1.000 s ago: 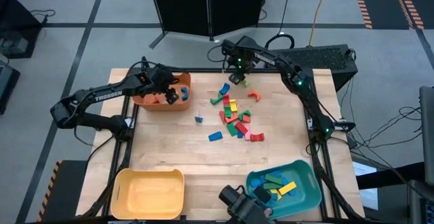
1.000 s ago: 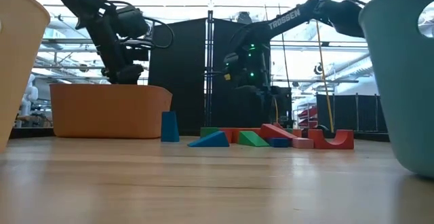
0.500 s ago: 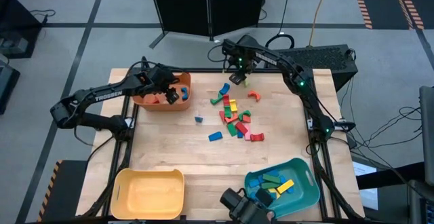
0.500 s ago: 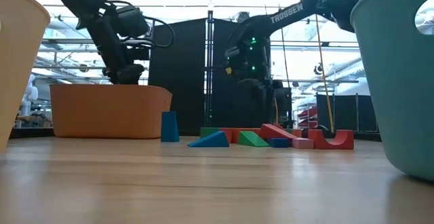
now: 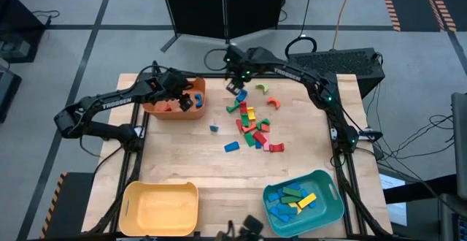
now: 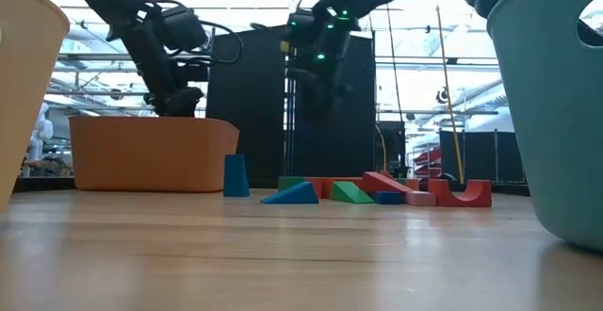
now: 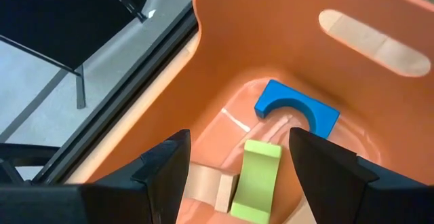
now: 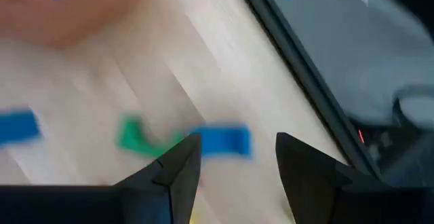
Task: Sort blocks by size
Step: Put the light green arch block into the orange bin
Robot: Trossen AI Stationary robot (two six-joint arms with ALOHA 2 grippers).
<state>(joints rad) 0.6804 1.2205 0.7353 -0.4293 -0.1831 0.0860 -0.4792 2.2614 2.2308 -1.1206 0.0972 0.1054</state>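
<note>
Blocks (image 5: 252,128) were heaped mid-table. The right gripper (image 5: 235,88), jaws parted and empty, had been swung from the heap toward the orange bin (image 5: 195,110), where the partly open left gripper (image 5: 184,100) hovered.

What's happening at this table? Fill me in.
Two robot arms are sorting toy blocks into bins. The left gripper hangs open and empty over the orange bin, which holds a blue arch and a green block. The right gripper is open, holding nothing, above the far edge of the loose pile of blocks mid-table. The teal bin has several blocks; the yellow bin looks empty.
</note>
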